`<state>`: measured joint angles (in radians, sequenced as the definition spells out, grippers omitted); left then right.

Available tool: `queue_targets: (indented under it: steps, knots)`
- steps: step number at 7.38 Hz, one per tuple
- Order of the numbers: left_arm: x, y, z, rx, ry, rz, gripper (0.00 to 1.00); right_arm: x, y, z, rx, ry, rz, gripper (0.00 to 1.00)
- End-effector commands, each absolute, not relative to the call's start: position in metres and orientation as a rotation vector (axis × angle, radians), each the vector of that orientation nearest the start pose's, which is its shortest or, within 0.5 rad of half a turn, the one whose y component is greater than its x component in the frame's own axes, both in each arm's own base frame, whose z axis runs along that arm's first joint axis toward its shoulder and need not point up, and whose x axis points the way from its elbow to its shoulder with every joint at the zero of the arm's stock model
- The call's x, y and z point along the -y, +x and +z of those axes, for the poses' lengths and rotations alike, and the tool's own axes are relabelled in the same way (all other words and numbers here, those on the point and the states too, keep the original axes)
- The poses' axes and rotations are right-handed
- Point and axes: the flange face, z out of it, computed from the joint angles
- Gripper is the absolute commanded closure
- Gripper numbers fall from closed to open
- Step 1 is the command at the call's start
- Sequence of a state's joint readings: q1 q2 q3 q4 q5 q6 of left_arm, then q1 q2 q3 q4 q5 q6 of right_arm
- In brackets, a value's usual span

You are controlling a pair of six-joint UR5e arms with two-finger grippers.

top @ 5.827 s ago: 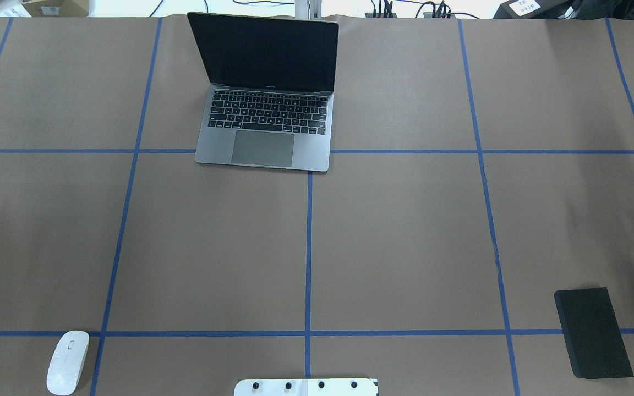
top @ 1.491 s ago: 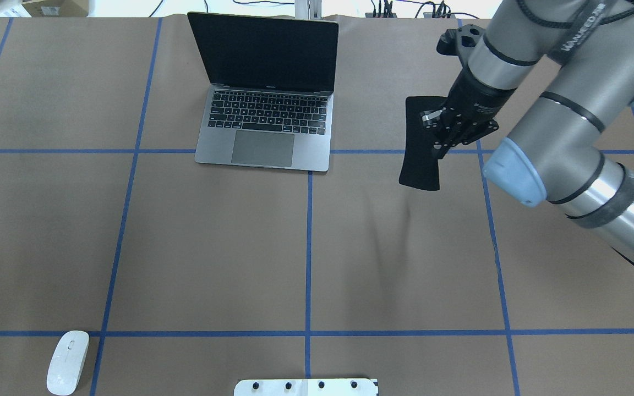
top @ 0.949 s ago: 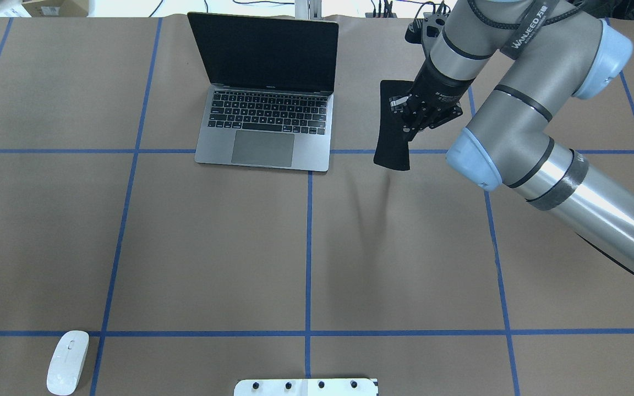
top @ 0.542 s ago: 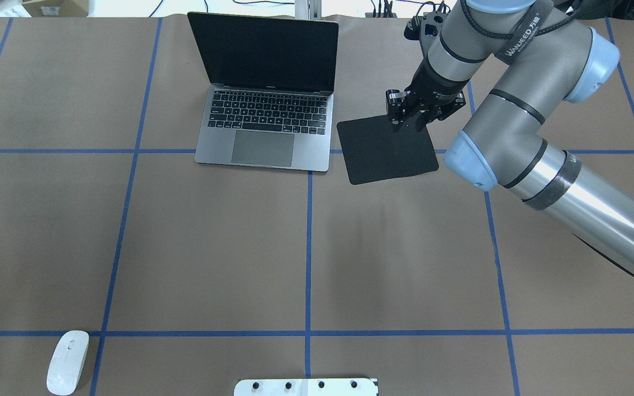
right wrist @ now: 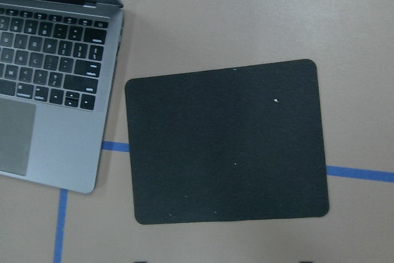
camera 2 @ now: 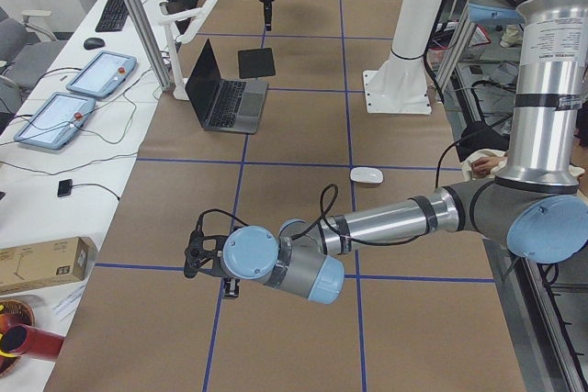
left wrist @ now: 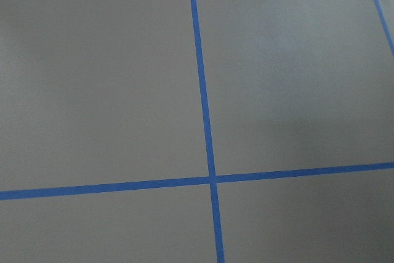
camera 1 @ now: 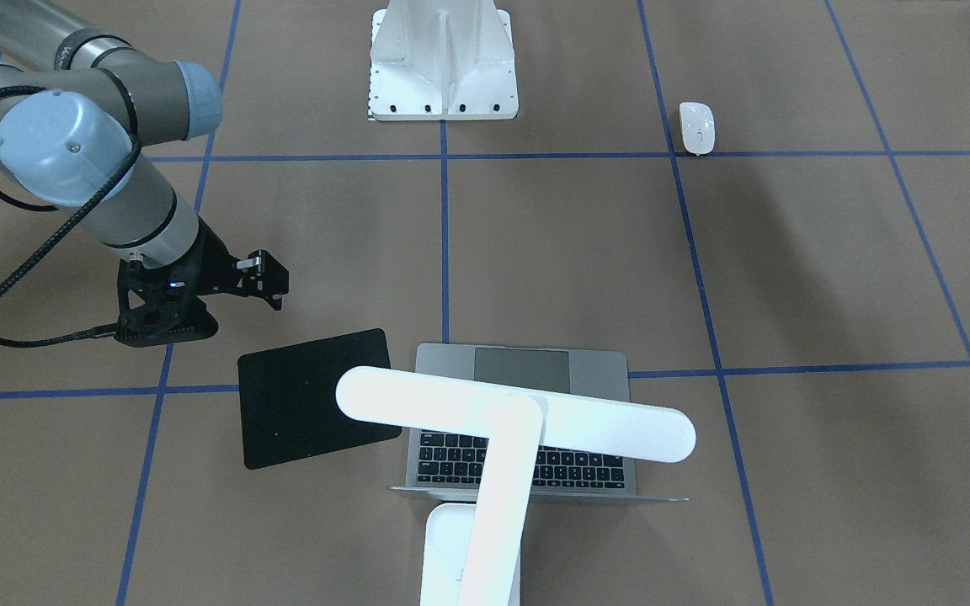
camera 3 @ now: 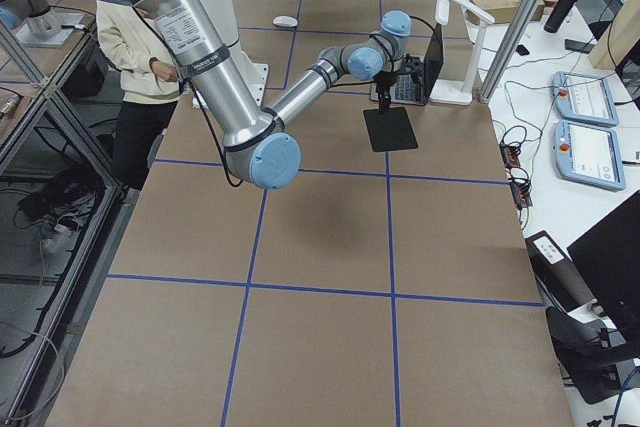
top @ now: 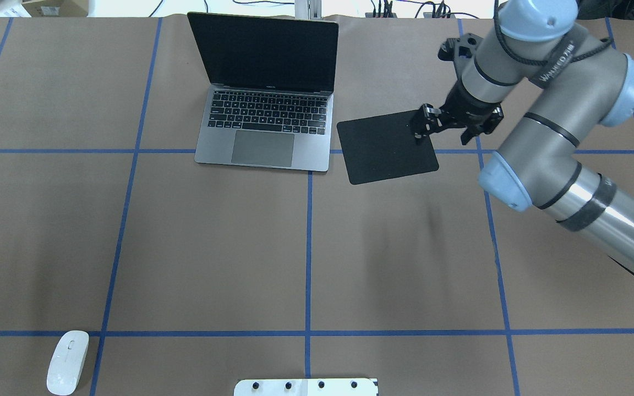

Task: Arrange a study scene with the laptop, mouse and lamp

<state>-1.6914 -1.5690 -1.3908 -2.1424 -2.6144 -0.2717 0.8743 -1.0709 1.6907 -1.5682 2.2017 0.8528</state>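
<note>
The open grey laptop [top: 264, 110] stands at the table's far middle, and the right wrist view shows its corner [right wrist: 49, 78]. The white lamp [camera 1: 519, 421] stands behind it, its bar head over the keyboard. The white mouse [top: 67, 362] lies at the near left. A black mouse pad [top: 387, 146] lies flat just right of the laptop. My right gripper [top: 441, 133] is open and empty, above the pad's right edge. My left gripper [camera 2: 207, 259] shows only in the exterior left view, low over bare table; I cannot tell whether it is open.
The white bolted pedestal [top: 306, 386] sits at the near middle edge. Blue tape lines [left wrist: 206, 152] cross the brown table. A person [camera 3: 140, 57] stands beside the table near the robot. Tablets [camera 3: 585, 97] lie on a side table beyond the far edge.
The right gripper carried the mouse pad from the near right to beside the laptop, laid it flat and let go. It has since moved a little right, off the pad.
</note>
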Motion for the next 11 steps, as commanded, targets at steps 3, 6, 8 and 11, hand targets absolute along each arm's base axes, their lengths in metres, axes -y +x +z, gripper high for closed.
queue_targets:
  steps: [3, 6, 8, 11]
  knots:
    - [0.432, 0.005, 0.578, -1.108, 0.045, -0.267, 0.0, 0.528, -0.315, 0.421, 0.752, -0.064, -0.058, 0.0]
    - [0.392, 0.097, 0.504, -1.071, -0.117, -0.334, 0.0, 0.514, -0.233, 0.503, 0.698, -0.038, -0.199, 0.0]
    - [0.379, 0.138, 0.49, -1.041, -0.158, -0.324, 0.0, 0.499, -0.196, 0.531, 0.679, -0.036, -0.232, 0.0]
    - [0.342, 0.237, 0.492, -0.935, -0.193, -0.211, 0.0, 0.494, -0.115, 0.557, 0.608, -0.075, -0.39, 0.0]
